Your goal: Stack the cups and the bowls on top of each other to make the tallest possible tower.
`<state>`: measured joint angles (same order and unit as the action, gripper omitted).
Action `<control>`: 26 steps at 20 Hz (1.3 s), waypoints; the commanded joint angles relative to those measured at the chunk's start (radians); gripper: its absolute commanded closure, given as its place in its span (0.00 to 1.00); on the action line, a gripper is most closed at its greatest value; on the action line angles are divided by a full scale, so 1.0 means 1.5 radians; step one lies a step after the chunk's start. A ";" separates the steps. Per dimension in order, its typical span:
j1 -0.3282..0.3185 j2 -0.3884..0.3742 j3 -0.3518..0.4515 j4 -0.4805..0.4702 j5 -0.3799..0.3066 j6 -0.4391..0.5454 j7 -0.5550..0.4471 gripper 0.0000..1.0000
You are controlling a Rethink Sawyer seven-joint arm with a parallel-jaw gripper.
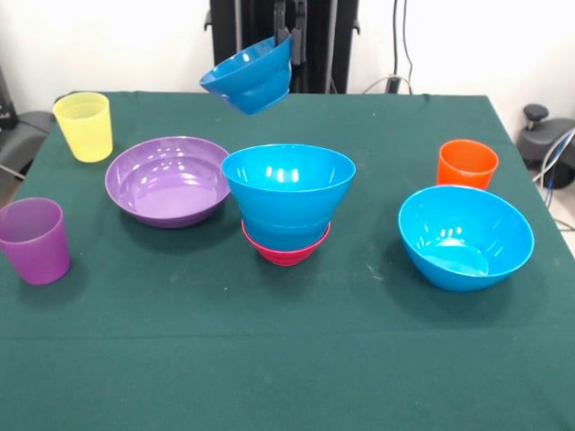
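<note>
In the front view my gripper [289,36] is shut on the rim of a small blue bowl [249,79], which hangs tilted in the air above the back middle of the table. Below it stands the tower [287,205]: a blue bowl [288,193] nested in a magenta bowl [286,249]. A wide purple bowl [168,180] sits to its left. Another blue bowl [465,236] sits upright at the right. The yellow cup [84,126] stands at back left, the purple cup [35,240] at the left edge, the orange cup [467,164] at right.
The green table cloth [287,359] covers the table. The robot's black pedestal [269,27] stands at the far side. Cables and a black stand [544,135] show past the right edge.
</note>
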<state>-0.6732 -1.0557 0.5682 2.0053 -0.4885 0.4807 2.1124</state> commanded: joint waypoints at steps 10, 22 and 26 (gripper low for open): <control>0.030 0.074 0.004 -0.040 -0.035 0.042 -0.053 1.00; 0.010 0.080 0.016 -0.047 -0.027 0.050 -0.076 1.00; 0.020 0.083 0.014 -0.061 -0.029 0.061 -0.075 1.00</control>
<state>-0.6645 -0.9772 0.5684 1.9606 -0.4900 0.4807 2.1124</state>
